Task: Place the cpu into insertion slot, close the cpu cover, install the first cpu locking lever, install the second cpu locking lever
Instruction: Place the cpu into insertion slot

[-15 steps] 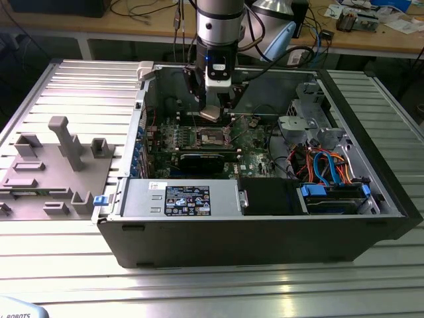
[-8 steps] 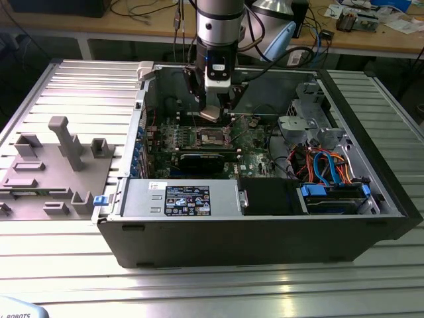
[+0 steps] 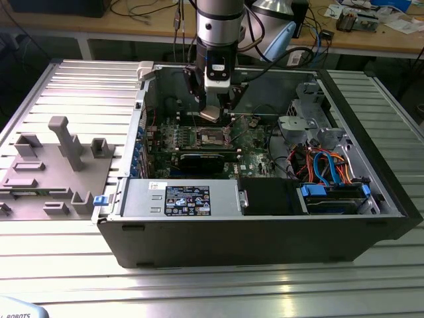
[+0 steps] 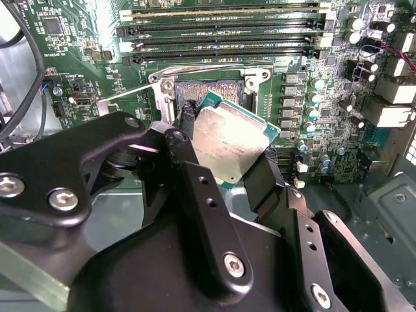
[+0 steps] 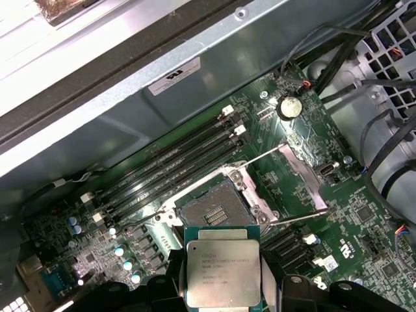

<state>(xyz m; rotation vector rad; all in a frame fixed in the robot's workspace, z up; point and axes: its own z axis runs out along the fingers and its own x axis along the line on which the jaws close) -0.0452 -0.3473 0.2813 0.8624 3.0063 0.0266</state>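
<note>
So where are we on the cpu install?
Done: nothing seated yet. The insertion slot is open and empty. In hand: the fingers grip the cpu, held clear of the slot. Left: seating the cpu, closing the cpu cover, which appears to stand open, and latching both locking levers, which are swung free.

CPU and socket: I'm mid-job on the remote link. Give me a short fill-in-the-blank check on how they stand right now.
1. The pincer is ____ on the cpu, gripping two opposite edges.
2. The insertion slot is ____: no chip lies in it.
3. The cpu is held ____ the slot, not seated in it.
4. Beside the slot, ____ thin locking levers stand swung free.

Missing words: shut; empty; above; two.
</note>
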